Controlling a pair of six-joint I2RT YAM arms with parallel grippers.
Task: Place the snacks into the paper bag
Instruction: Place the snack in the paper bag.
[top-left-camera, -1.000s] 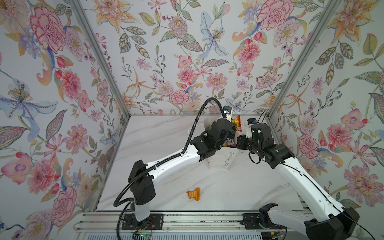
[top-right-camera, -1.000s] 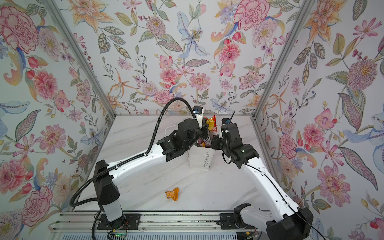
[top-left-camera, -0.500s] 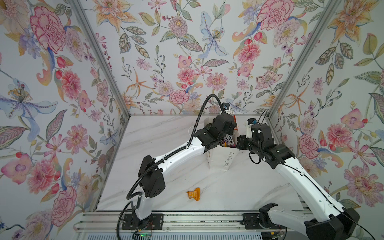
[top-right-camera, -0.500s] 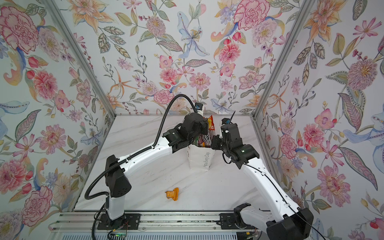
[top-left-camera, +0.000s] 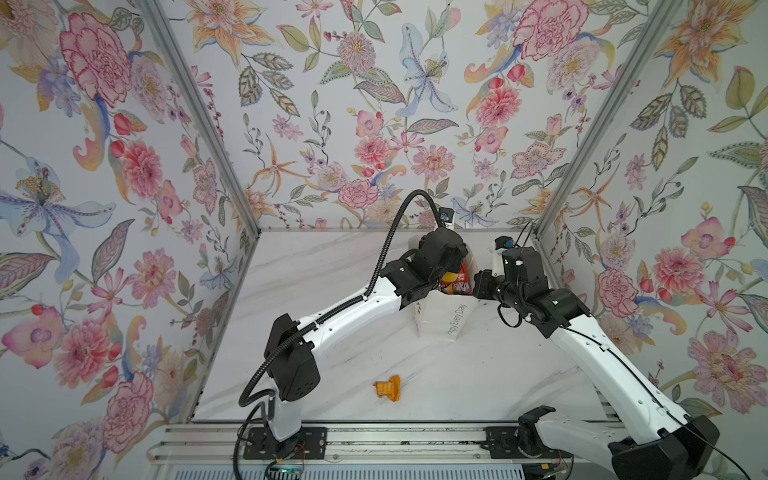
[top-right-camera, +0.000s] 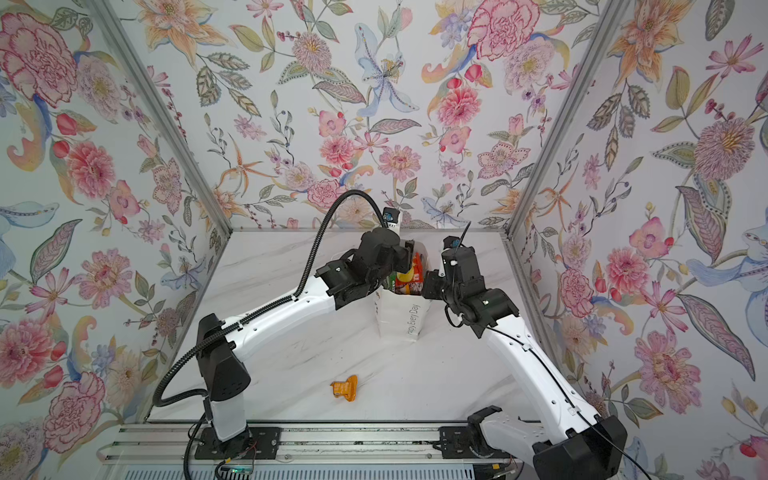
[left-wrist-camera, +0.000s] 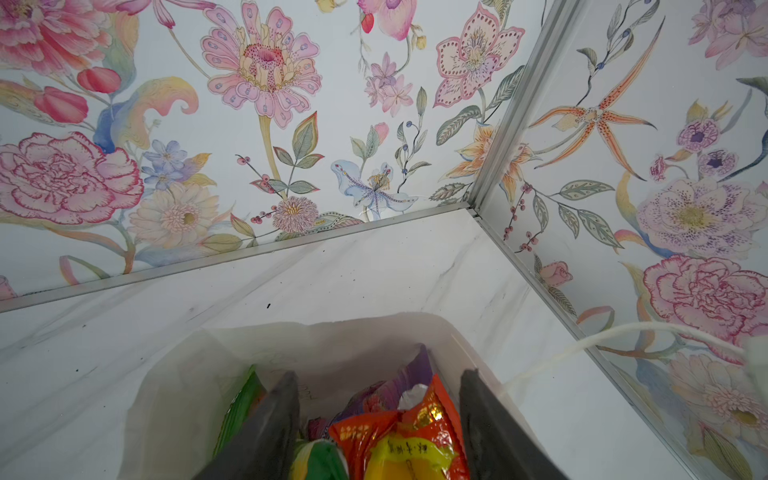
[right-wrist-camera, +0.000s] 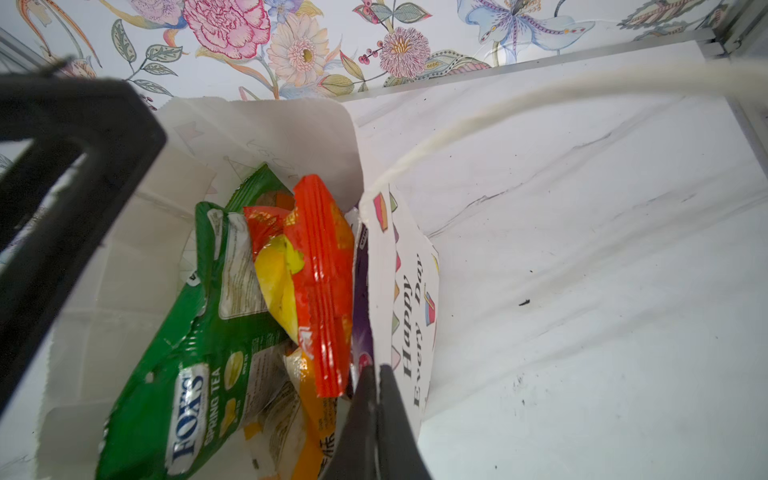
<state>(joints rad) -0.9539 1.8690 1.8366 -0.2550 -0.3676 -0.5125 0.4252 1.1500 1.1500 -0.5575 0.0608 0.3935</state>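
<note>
One orange-wrapped packet (top-left-camera: 387, 388) lies alone on the marble table (top-left-camera: 332, 270) near the front edge. It is well apart from the paper bag (top-left-camera: 446, 320), which stands upright towards the far right corner. The other snacks in sight are inside the bag.

The right pincer (right-wrist-camera: 376, 374) is clenched on the rim of the bag's lettered wall, most likely to steady the thin paper and hold the mouth wide. The left pincer (left-wrist-camera: 379, 376) hangs over that mouth, released, its jaws apart on either side of a red-orange sachet (right-wrist-camera: 324, 282). The sachet stands on end between a green FOX'S bag (right-wrist-camera: 187, 374) and a purple packet (right-wrist-camera: 361, 291). Nothing looks gripped, so its weight seems to rest on the packets beneath. A cord handle (right-wrist-camera: 498, 112) arcs loose outside the rim.

How many packets sit lower down is hidden under the top ones. In both top views the arms mask much of the bag's mouth, and the lone packet's print is too small to read.
</note>
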